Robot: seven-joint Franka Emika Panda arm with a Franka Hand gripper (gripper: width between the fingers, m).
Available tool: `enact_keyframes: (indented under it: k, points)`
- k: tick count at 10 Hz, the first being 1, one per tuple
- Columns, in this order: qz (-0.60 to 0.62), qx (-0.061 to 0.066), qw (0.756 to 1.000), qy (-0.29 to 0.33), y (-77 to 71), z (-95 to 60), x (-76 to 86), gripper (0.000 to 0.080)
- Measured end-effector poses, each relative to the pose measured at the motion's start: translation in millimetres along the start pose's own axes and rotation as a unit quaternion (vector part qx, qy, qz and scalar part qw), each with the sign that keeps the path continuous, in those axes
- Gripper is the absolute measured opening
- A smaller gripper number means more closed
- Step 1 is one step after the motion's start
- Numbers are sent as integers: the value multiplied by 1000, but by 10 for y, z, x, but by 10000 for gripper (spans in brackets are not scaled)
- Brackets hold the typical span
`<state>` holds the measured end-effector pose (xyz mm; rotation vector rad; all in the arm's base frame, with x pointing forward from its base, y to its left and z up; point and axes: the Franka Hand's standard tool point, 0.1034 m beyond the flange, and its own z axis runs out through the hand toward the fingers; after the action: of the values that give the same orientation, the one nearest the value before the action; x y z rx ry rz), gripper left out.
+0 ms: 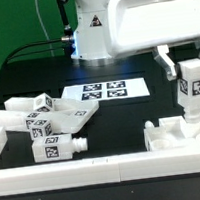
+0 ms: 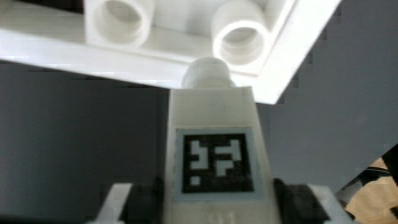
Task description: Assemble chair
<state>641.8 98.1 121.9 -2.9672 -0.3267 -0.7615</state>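
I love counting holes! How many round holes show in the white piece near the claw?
2. One hole is beside the other hole, which sits just past the held piece's tip. More may lie outside the picture.

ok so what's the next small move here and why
Probably a slight shift of the leg to centre it on the nearer hole, before any lowering. The end effector holds the leg upright above the seat. In the wrist view, the leg's tip looks just off that hole and not yet in it.

fingers (image 2: 128,204): cropped by wrist view edge | seat (image 2: 178,22): cropped, blurred | leg (image 2: 215,120): base cropped
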Motion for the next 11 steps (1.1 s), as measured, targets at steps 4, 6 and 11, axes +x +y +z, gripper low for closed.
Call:
enact_keyframes:
  k: [4,6,11]
  points:
    - [-5,5,1000,-5,-112,188,-72,284]
    - [-6,5,1000,-7,-102,209,-100,284]
    - [-8,6,1000,-15,-145,345,-228,284]
